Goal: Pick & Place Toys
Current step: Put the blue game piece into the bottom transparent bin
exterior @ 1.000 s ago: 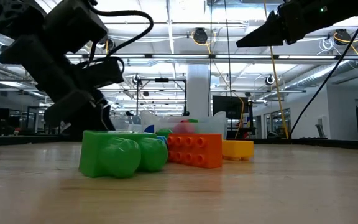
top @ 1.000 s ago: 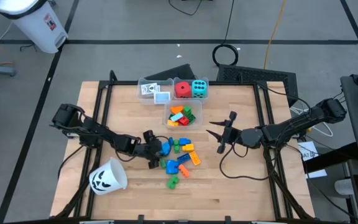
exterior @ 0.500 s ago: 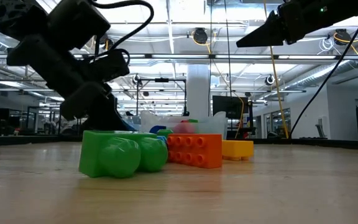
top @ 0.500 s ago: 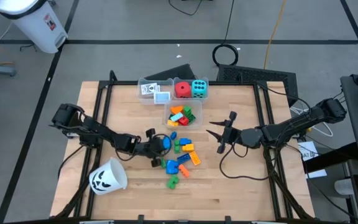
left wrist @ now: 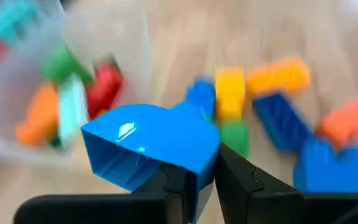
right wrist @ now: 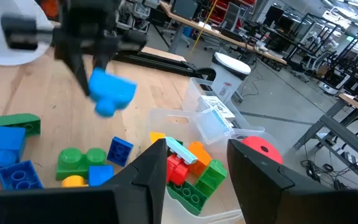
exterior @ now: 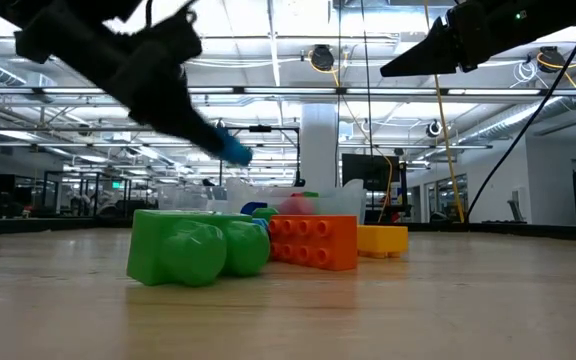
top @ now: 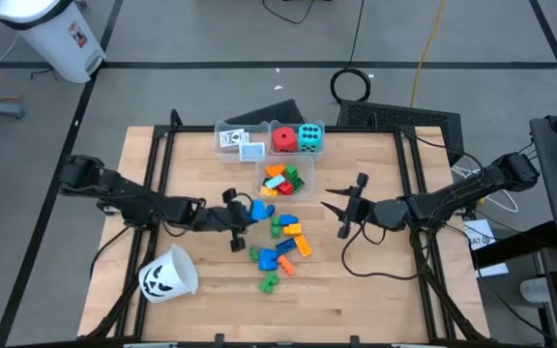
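Note:
My left gripper (top: 249, 214) is shut on a blue block (top: 263, 209) and hangs above the table; the low view shows the block (exterior: 234, 150) in the air. Under and beside it lie loose toys (top: 280, 244): blue, green, orange and yellow blocks resting on the wood. More blocks fill a clear bin (top: 284, 180). Behind that bin, other clear bins hold a red and a cyan die (top: 297, 138) and white cards (top: 241, 141). My right gripper (top: 341, 211) waits open to the right of the pile, nothing between its fingers (right wrist: 149, 174). My left gripper pinches the blue block by its near lower edge (left wrist: 199, 177) between its two fingers (left wrist: 240, 185), only at their free ends. The fingers slant down from the table's left. The block sticks out past the fingertips, tilted and lifted clear of the table (right wrist: 112, 92).
A white cup with a black pumpkin face (top: 168, 276) lies on its side near the front left. Black frame rails (top: 159, 164) run along the table's left and right sides. Bare wood shows in front of the pile and at the far right.
My left gripper has shut on the blue block at the left of the pile. It has then risen and tipped closer to level, drawing slightly toward the far edge. The block has gone from the table to hanging clear above it. The other blocks have stayed put.

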Tool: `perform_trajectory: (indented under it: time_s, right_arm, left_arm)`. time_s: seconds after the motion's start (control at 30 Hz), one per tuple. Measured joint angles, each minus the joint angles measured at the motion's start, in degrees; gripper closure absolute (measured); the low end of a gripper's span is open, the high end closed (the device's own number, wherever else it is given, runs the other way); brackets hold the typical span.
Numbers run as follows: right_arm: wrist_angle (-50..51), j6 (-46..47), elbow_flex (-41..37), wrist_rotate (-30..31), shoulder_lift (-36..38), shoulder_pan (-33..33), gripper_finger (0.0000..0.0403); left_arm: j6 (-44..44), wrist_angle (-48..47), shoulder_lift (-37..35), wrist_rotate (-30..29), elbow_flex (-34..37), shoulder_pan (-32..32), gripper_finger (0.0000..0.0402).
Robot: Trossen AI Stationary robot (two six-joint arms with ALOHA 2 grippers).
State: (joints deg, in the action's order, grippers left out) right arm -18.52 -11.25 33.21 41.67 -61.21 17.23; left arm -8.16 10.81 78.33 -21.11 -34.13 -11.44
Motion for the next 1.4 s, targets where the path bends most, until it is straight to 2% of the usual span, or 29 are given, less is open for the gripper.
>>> perform_trajectory:
  time_s: [0.27,0.37,0.57,0.83,1.13,1.4]
  right_arm:
    - [0.00,0.00,0.00,0.00,-0.01,0.00,0.0261]
    - [-0.02,0.02,0.00,0.00,-0.02,0.00,0.0261]
    - [-0.02,-0.04,0.00,0.00,-0.02,0.00,0.0261]
    - [0.00,-0.11,0.02,0.00,-0.02,0.00,0.0261]
    - [-0.04,-0.11,0.02,0.00,-0.02,0.00,0.0261]
    - [-0.02,-0.11,0.02,0.01,-0.02,0.00,0.0261]
  left_arm:
    - [10.23,10.09,-5.34,-0.96,-0.08,6.43,0.0348]
    - [10.52,12.11,-4.31,2.03,-0.04,10.67,0.0347]
    - [9.51,19.50,3.36,10.52,-2.00,17.19,0.0347]
    - [10.61,19.14,19.95,18.51,-14.38,20.55,0.0346]
    - [9.75,15.43,31.66,21.36,-25.41,23.43,0.0346]
    - [7.45,12.54,33.65,21.24,-27.51,24.72,0.0343]
